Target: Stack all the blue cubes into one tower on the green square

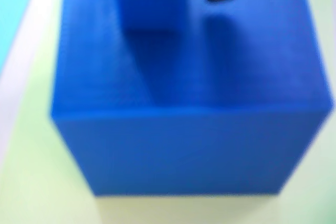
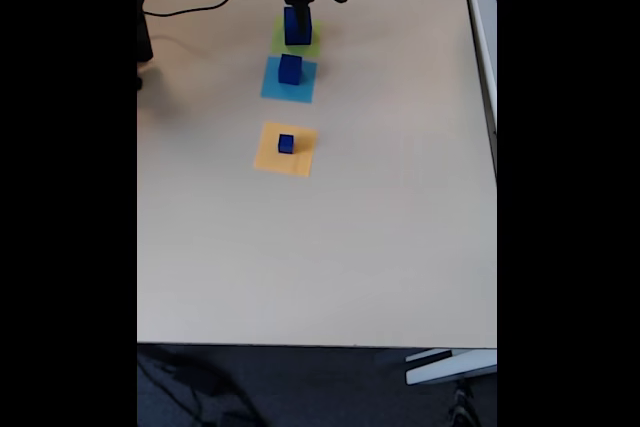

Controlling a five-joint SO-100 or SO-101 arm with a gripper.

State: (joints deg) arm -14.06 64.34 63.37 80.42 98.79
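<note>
While the wrist view is blurry, it shows a big cube [image 1: 189, 108] sitting square on the green square [image 1: 31, 171] with a small cube [image 1: 149, 6] on top, stacked upright. In the fixed view the gripper [image 2: 297, 9] hangs right over that stack [image 2: 297, 27]; can't tell how far it's open or whether it grips anything. Another cube [image 2: 290, 69] sits on the blue square [image 2: 289, 80], a tiny one [image 2: 286, 143] on the orange square [image 2: 286, 149]. The beige table [image 2: 380, 227] has loads of bare room toward the near edge; dark floor below it.

In the fixed view the dark arm reaches in from the top edge, its gripper [image 2: 297, 9] pointing straight down, jaw spread unclear
</note>
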